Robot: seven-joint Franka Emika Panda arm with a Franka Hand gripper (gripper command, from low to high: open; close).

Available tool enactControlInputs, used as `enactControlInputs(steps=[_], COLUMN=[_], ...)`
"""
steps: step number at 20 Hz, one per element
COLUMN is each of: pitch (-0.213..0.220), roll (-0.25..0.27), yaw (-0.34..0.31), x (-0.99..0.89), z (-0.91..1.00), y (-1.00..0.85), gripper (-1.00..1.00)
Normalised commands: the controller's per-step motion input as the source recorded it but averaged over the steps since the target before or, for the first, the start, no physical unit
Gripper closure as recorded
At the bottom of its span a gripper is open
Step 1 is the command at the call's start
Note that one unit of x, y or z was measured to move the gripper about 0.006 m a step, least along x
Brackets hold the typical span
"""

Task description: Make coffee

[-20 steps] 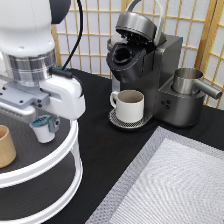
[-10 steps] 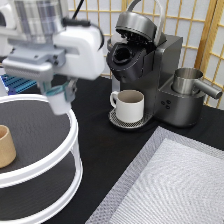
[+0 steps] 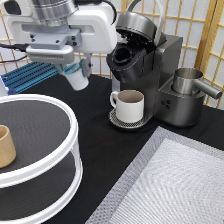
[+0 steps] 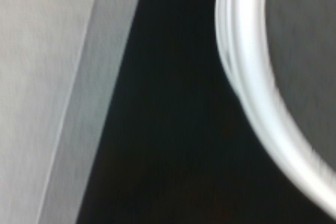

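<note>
The robot's hand (image 3: 79,74) is up in the air now, and it has carried the coffee (image 3: 77,79) with it. A moment ago the hand was low down by the round white stand (image 3: 74,131), and the little pod was just over the stand's top shelf. Now the stand lies below the hand and off to its side. The hand's two short fingers are closed tight on the pod, one on each side, and the pod hangs tilted below the hand, white with a bit of light blue near the fingers. The coffee machine (image 3: 150,65) is just beside the hand, toward the exterior view's right. Its lid is flipped up, and the round dark hole for the pod is open, near the hand and at about the same height. A cream mug (image 3: 130,105) already sits on the little tray under the machine's spout, lower than the hand. A tan cup (image 3: 5,146) sits on the stand's top shelf, well apart from the hand. So I think the pod has been picked up and is partway to the machine, but it is not in the hole yet. The camera on the hand shows only the black tabletop (image 4: 165,150), the white edge of the stand and a strip of gray mat (image 4: 45,75).
</note>
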Motion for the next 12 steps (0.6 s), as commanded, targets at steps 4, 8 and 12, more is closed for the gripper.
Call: enactControlInputs(steps=[4, 8, 12], pitch=[0.078, 0.024, -0.003], roll=[0.324, 0.273, 0.206], yaw=[0.014, -0.001, -0.040], x=[0.09, 0.17, 0.33], z=[0.38, 0.55, 0.64], y=[0.27, 0.25, 0.26], gripper=[1.00, 1.00, 1.00])
